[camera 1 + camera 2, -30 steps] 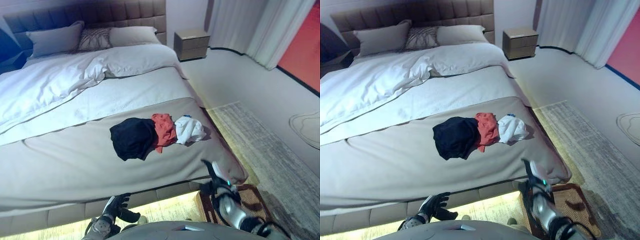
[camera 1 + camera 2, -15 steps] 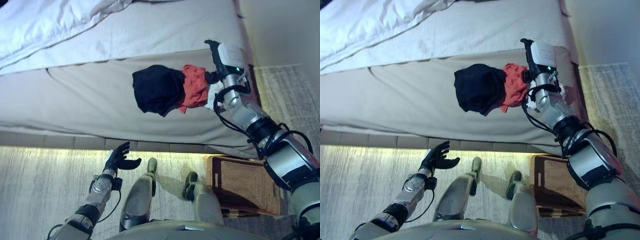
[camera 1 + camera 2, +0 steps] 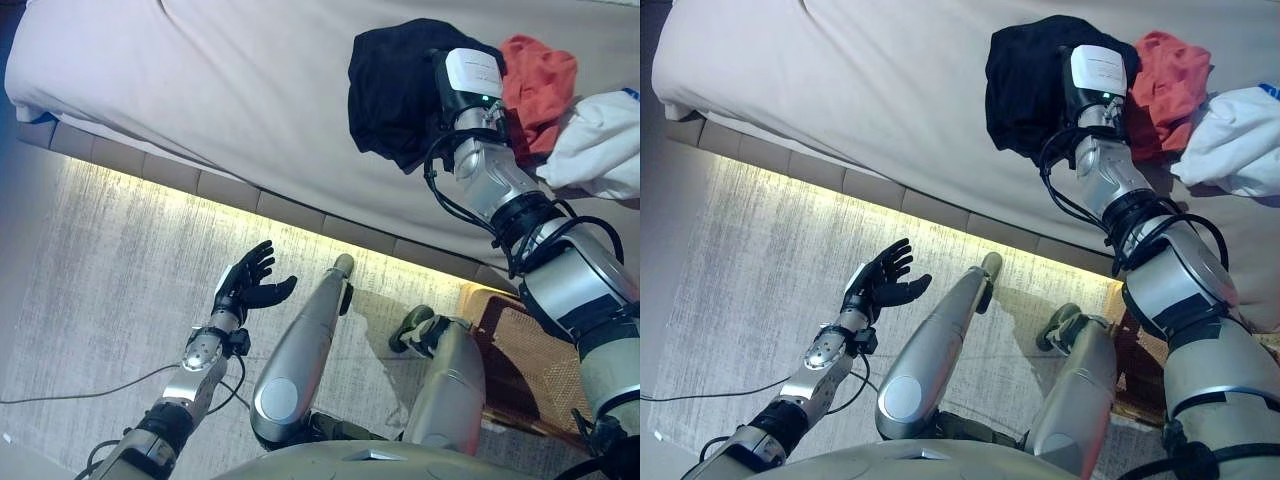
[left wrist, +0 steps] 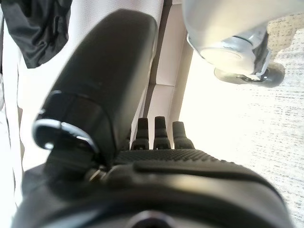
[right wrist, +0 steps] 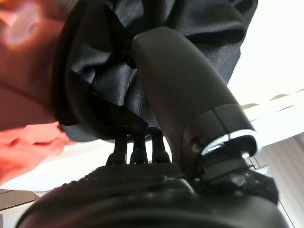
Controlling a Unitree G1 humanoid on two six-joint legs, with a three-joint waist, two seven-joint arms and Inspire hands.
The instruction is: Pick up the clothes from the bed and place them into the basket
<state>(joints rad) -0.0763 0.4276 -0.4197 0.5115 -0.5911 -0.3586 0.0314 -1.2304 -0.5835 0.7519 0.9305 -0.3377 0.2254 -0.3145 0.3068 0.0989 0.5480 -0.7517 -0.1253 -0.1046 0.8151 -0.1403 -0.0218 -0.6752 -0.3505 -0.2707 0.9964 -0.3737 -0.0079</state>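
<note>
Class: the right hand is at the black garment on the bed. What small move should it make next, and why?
Probably curl the right hand shut on the black garment: its fingers are already over the cloth, which still lies on the bed, beside the basket.

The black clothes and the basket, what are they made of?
The black clothes look like thin, slightly shiny fabric: the right wrist view shows soft folds with a fine weave under the right robot hand. The basket looks woven, maybe wicker: brown with a criss-cross texture.
</note>
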